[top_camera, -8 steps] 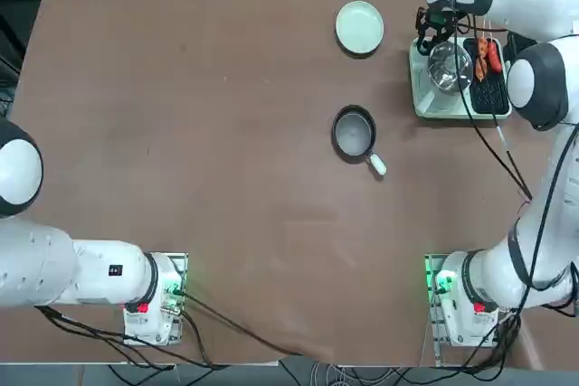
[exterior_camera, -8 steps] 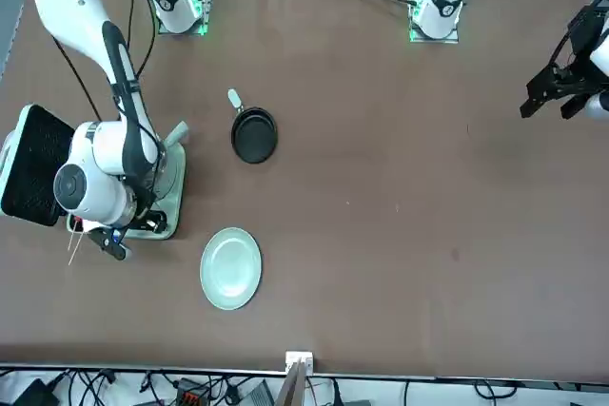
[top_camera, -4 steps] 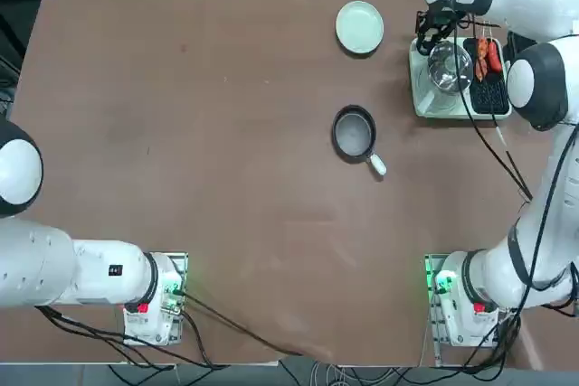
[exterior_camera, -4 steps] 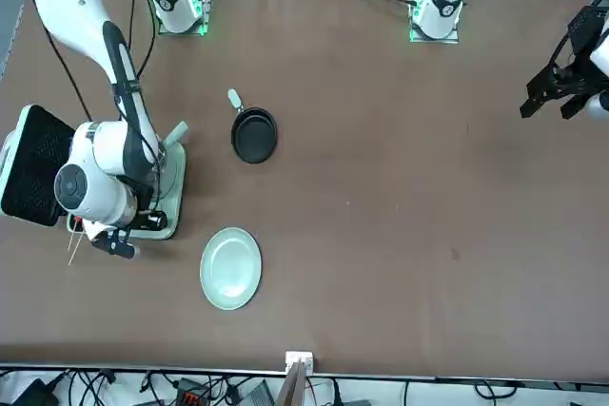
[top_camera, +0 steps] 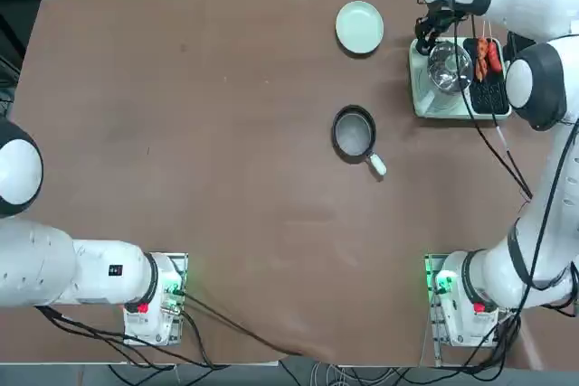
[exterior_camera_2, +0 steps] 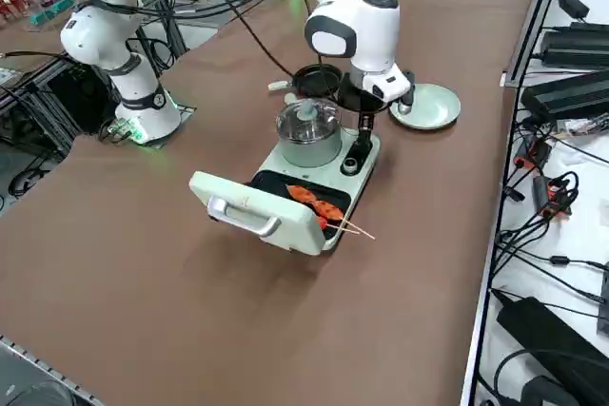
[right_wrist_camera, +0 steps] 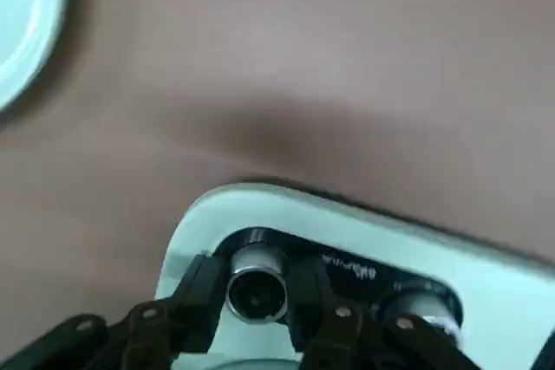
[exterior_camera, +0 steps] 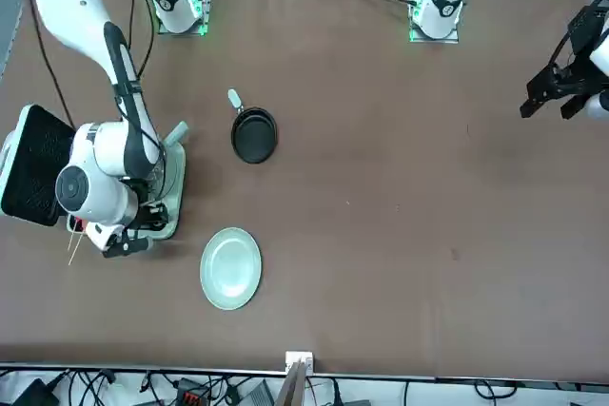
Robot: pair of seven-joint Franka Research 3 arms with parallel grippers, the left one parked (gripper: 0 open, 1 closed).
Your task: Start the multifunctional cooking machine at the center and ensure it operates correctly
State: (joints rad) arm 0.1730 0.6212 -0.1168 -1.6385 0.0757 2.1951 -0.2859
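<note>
The pale mint-green cooking machine (top_camera: 445, 102) stands at the table's far right, its lid (exterior_camera_2: 252, 212) swung open and standing upright. A round steel pot (top_camera: 448, 64) sits in it beside the black grill plate (top_camera: 493, 92), which carries skewered sausages (exterior_camera_2: 318, 204). My right gripper (top_camera: 425, 37) is down at the machine's far end panel. In the wrist view its two fingers (right_wrist_camera: 204, 299) press either side of a small silver knob (right_wrist_camera: 254, 286), shut on it. A second knob (right_wrist_camera: 416, 311) sits beside it.
A small black frying pan (top_camera: 354, 132) with a white handle lies mid-table. A round pale green plate (top_camera: 359, 26) sits next to the machine at the far edge. The black cord (top_camera: 496, 149) runs from my right arm's wrist back toward its base.
My right wrist has turned at the knob: in the front view the fingers swung from pointing down-right to pointing right. The machine, pan and plate have not moved.
</note>
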